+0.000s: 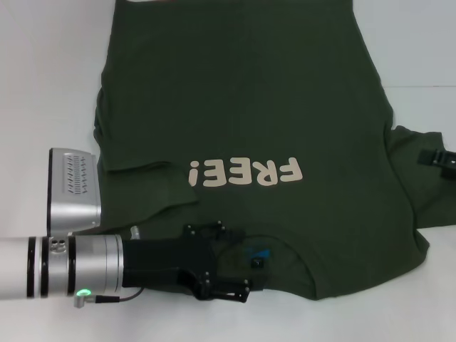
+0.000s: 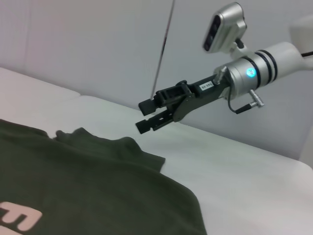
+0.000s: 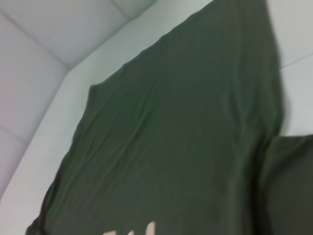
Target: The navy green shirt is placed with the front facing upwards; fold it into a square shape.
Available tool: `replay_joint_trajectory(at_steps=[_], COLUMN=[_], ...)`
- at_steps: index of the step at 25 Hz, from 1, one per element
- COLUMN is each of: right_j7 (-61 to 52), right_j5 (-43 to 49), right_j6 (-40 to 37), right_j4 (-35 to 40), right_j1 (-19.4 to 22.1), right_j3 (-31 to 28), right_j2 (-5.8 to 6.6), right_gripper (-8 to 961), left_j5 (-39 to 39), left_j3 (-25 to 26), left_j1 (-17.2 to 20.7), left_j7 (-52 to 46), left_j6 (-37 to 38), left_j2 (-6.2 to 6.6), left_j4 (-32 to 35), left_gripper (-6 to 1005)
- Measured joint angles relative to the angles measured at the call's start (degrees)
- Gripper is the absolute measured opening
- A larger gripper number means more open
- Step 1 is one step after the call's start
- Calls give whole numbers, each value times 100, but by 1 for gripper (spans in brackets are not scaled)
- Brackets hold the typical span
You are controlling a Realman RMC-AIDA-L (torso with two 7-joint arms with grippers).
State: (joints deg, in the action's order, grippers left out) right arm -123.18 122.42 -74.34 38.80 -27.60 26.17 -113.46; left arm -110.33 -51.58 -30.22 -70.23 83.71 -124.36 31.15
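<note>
- Clearly the navy green shirt [image 1: 249,107] lies flat on the white table [image 1: 43,85], front up, its cream "FREE!" lettering [image 1: 246,172] reading upside down to me.
- My left gripper [image 1: 226,285] sits at the collar end nearest me, low over the neckline by the blue label [image 1: 258,252]. I judge I am there to take the near edge for a fold. No cloth is between my fingers, and they are parted.
- My right gripper [image 2: 152,114] hangs above the right sleeve [image 2: 110,144], clear of the cloth, its fingers wide apart and holding nothing; in the head view it only peeks in at the edge [image 1: 440,158].
- My left sleeve [image 1: 146,189] looks already turned in over the body, so I judge the right one is next.
- Collar points toward me, hem away; the shirt's long axis runs straight out from my body, slightly skewed.
</note>
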Motion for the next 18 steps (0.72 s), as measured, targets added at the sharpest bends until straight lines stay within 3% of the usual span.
replay_joint_trajectory(at_steps=[12, 18], right_j7=[-218, -73], right_j5=[356, 376], right_j6=[512, 1098], right_j4=[51, 62], right_j1=[145, 132], right_j3=[-60, -35], right_j2=[114, -58], right_gripper=[901, 894], left_j5=[37, 43], left_j3=[29, 29], left_j1=[-126, -126], left_j7=[-8, -37], left_j6=[-32, -115], left_j2=[16, 4], left_j4=[5, -20], left_gripper=[933, 933])
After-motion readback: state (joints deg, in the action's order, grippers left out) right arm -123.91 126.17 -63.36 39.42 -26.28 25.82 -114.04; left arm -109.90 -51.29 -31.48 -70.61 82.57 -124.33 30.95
